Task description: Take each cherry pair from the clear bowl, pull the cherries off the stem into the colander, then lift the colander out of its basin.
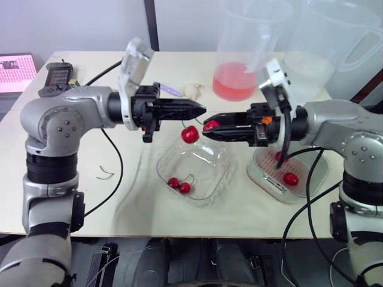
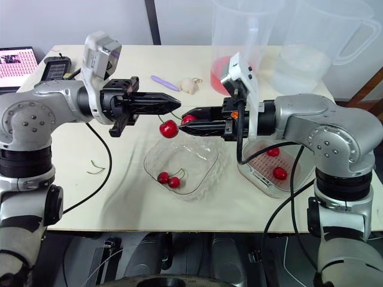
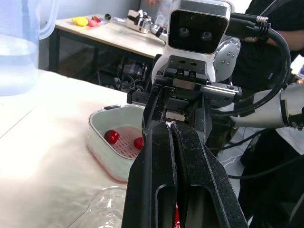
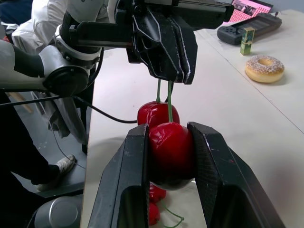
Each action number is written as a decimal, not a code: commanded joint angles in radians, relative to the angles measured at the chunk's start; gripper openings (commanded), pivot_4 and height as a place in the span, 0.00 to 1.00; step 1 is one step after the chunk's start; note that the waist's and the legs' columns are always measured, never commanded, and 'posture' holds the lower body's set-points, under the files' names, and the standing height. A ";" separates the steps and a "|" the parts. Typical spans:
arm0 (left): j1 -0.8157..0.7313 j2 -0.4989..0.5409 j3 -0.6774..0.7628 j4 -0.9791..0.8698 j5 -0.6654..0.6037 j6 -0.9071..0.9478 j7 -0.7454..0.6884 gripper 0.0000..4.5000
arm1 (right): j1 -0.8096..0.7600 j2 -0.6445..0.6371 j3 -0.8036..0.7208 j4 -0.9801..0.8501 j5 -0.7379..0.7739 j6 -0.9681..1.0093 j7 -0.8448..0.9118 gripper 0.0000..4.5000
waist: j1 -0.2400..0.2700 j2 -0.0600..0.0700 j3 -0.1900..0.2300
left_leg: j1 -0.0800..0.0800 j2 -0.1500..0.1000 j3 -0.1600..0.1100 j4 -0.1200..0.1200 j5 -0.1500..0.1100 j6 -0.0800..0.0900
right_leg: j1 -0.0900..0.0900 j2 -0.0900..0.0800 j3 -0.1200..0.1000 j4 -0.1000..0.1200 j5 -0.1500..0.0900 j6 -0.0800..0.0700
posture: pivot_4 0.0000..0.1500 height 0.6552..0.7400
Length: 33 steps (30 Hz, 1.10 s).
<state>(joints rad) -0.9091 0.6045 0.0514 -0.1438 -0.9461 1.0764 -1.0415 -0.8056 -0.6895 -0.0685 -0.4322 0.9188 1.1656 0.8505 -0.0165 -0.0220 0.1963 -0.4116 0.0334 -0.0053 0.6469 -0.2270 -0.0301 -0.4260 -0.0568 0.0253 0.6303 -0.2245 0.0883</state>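
Above the bowl (image 1: 209, 164), the left end effector (image 1: 202, 109) is pinched tight on the stem (image 4: 169, 99) of a cherry pair. The right end effector (image 1: 206, 133), closed on one cherry (image 1: 210, 125), meets it tip to tip, and the second cherry (image 1: 190, 134) hangs free. The stem runs roughly upright between them, so the pull likely goes towards the colander (image 1: 266, 176), right of the bowl on the pale counter (image 1: 72, 197), with room around.
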 commanded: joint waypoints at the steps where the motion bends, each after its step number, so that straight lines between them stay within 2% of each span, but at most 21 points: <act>1: -0.015 0.011 0.003 -0.018 0.004 -0.023 -0.007 0.00 | -0.008 -0.023 0.009 -0.020 0.000 -0.022 0.003 0.26 | 0.000 0.000 0.000 | 0.000 0.000 0.000 0.000 0.000 0.000 | 0.000 0.000 0.000 0.000 0.000 0.000 | 1.00 0.98; 6: -0.018 0.005 0.002 -0.017 0.005 -0.027 -0.004 0.00 | -0.010 -0.033 0.026 -0.006 -0.007 -0.034 -0.004 0.26 | 0.000 0.000 0.000 | 0.000 0.000 0.000 0.000 0.000 0.000 | 0.000 0.000 0.000 0.000 0.000 0.000 | 1.00 0.98; 8: -0.017 0.003 0.003 -0.018 0.004 -0.027 -0.002 0.00 | -0.008 -0.036 0.027 -0.007 -0.004 -0.039 -0.004 0.18 | 0.000 0.000 0.000 | 0.000 0.000 0.000 0.000 0.000 0.000 | 0.000 0.000 0.000 0.000 0.000 0.000 | 1.00 0.98; 10: -0.017 0.002 0.004 -0.019 0.003 -0.027 0.000 0.00 | -0.007 -0.042 0.033 -0.009 -0.007 -0.045 0.002 0.15 | 0.000 0.000 0.000 | 0.000 0.000 0.000 0.000 0.000 0.000 | 0.000 0.000 0.000 0.000 0.000 0.000 | 1.00 0.98; 21: -0.009 0.006 0.007 -0.023 -0.003 -0.033 0.005 0.00 | 0.063 -0.141 0.034 -0.006 -0.011 -0.055 0.038 0.15 | 0.001 0.000 0.000 | 0.000 0.000 0.000 0.000 0.000 0.000 | 0.000 0.000 0.000 -0.001 0.000 0.000 | 1.00 0.98; 33: -0.006 0.000 0.003 -0.019 -0.005 -0.045 0.005 0.00 | 0.178 -0.252 -0.086 -0.010 0.035 -0.056 0.057 0.15 | 0.002 0.000 0.000 | -0.001 0.000 0.000 0.000 0.000 0.000 | -0.001 0.000 0.000 -0.001 0.000 0.000 | 1.00 0.98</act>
<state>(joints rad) -0.8996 0.6037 0.0293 -0.1429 -0.9421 1.0520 -1.0381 -0.6267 -0.9012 -0.0992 -0.4300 0.9538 1.1240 0.8941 -0.0149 -0.0224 0.1965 -0.4123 0.0334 -0.0052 0.6467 -0.2271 -0.0300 -0.4265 -0.0569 0.0253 0.6292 -0.2247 0.0881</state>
